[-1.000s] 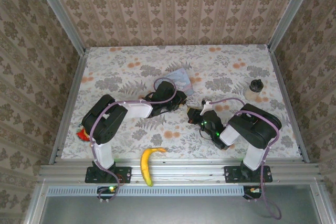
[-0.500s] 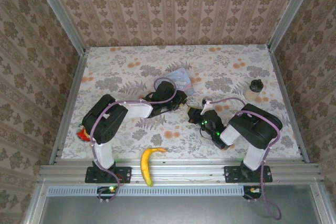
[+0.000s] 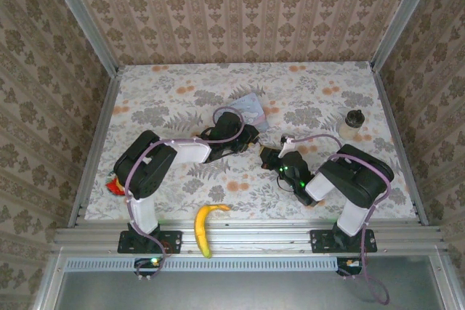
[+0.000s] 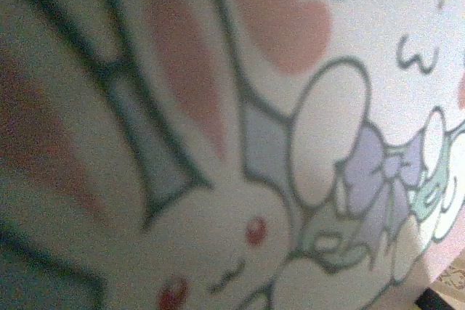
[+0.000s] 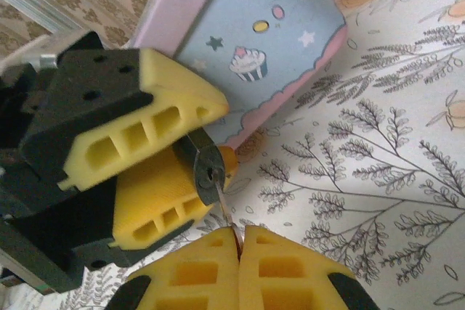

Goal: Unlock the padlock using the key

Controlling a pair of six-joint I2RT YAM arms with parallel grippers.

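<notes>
My left claw (image 5: 192, 160) pinches the padlock (image 5: 208, 170) between yellow pads, in front of the blue tin (image 5: 254, 56). My right claw (image 5: 240, 243), pressed together just below, grips the key (image 5: 223, 207), its tip at the keyhole.

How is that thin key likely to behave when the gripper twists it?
The key looks like stiff metal, but so thin it could bend. Pinched only at its end by the right gripper, it may slip.
</notes>
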